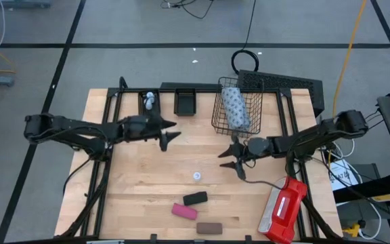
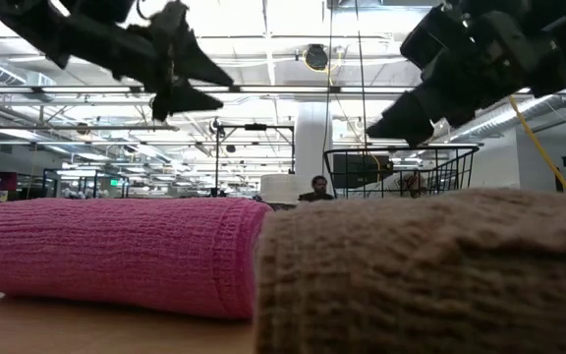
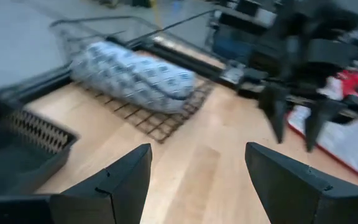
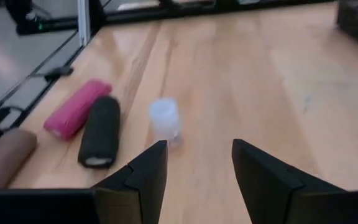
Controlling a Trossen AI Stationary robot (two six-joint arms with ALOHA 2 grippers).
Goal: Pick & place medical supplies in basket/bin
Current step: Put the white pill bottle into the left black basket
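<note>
Your dotted blue-grey pack [image 1: 235,108] lies inside the black wire basket [image 1: 217,116] at the far side of the bench [image 1: 141,183]. One small white vial [image 1: 197,176] stands alone on the bare wood near the middle of the bench. Nearer the front edge lie the three rolls: the black roll [image 1: 195,198], the pink roll [image 1: 184,211] just beside it, and the brown roll [image 1: 208,228] closest to the edge. Two more vials [image 1: 149,100] sit in the left black tray [image 1: 148,110] at the far edge, with the second black tray [image 1: 184,102] next to it.

Your right claw [image 1: 231,160] hangs over the bench just in front of the basket, its fingers partly apart and holding nothing; in the right wrist view the lone vial [image 4: 165,118] shows ahead of the fingertips [image 4: 155,163], with the black and pink rolls off to one side. Your left claw [image 1: 167,132] hovers over the bench in front of the trays, spread wide and empty. The red-and-white case [image 1: 283,210] rests at the front right corner.
</note>
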